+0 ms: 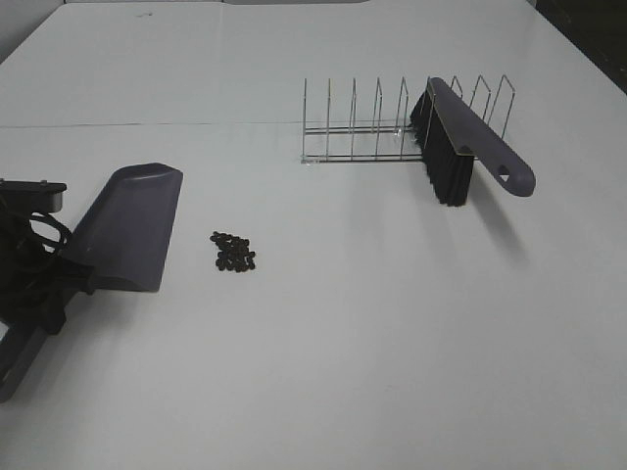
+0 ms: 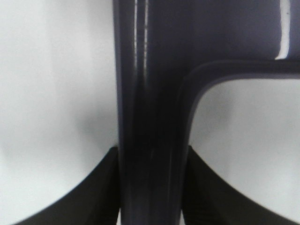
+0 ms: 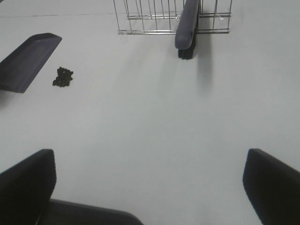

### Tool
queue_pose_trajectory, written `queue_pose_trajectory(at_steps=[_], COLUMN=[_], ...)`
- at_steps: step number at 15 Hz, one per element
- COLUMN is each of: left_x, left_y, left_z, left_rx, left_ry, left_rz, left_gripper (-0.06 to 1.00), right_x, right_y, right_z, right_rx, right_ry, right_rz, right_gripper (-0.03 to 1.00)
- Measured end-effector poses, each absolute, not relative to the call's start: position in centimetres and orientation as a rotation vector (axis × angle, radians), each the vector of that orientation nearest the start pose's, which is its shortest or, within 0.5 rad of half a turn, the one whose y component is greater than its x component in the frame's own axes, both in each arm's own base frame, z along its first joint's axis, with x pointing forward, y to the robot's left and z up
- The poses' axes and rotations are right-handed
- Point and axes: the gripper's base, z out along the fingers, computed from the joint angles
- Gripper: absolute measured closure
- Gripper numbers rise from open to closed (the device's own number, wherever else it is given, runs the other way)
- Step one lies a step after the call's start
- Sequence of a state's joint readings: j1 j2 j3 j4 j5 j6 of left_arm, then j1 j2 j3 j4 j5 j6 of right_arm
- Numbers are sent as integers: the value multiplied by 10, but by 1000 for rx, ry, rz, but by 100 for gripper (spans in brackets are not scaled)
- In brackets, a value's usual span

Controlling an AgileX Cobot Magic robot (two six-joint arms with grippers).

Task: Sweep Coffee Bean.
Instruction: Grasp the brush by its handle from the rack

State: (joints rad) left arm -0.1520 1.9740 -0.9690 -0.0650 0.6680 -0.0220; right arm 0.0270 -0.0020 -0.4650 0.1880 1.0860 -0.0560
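A small pile of dark coffee beans (image 1: 233,253) lies on the white table (image 1: 372,333), just right of the purple-grey dustpan (image 1: 127,225). My left gripper (image 1: 69,279) is shut on the dustpan's handle (image 2: 150,117); in the left wrist view its black fingers (image 2: 101,187) press on both sides of the handle. A purple brush with black bristles (image 1: 460,137) leans in a wire rack (image 1: 362,122). My right gripper (image 3: 150,187) is open and empty, well short of the beans (image 3: 63,77), the dustpan (image 3: 28,61) and the brush (image 3: 187,26). It is out of the exterior high view.
The wire rack (image 3: 150,18) stands at the back of the table with several empty slots left of the brush. The table's far right corner edge (image 1: 588,49) borders a dark area.
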Motion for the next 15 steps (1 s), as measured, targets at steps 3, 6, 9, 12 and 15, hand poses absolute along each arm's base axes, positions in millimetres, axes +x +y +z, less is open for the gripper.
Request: queue_pose_trajectory(at_steps=[3, 6, 9, 12, 15], left_x=[311, 311, 311, 311, 311], left_y=[-51, -51, -51, -51, -51], left_z=[92, 92, 92, 92, 92], left_rx=[126, 127, 127, 127, 128], left_ry=[3153, 3153, 3153, 3153, 3155], left_rz=[-58, -57, -57, -57, -57], left_gripper=[63, 63, 63, 63, 63], right_x=[17, 85, 169, 249, 334], right_y=[14, 14, 13, 15, 18], right_z=[293, 335, 358, 367, 367], right_rx=[-4, 21, 16, -20, -58], right_ry=[2135, 2327, 2466, 2530, 2546], right_rz=[233, 208, 161, 147, 136], right_gripper=[1, 1, 1, 1, 1])
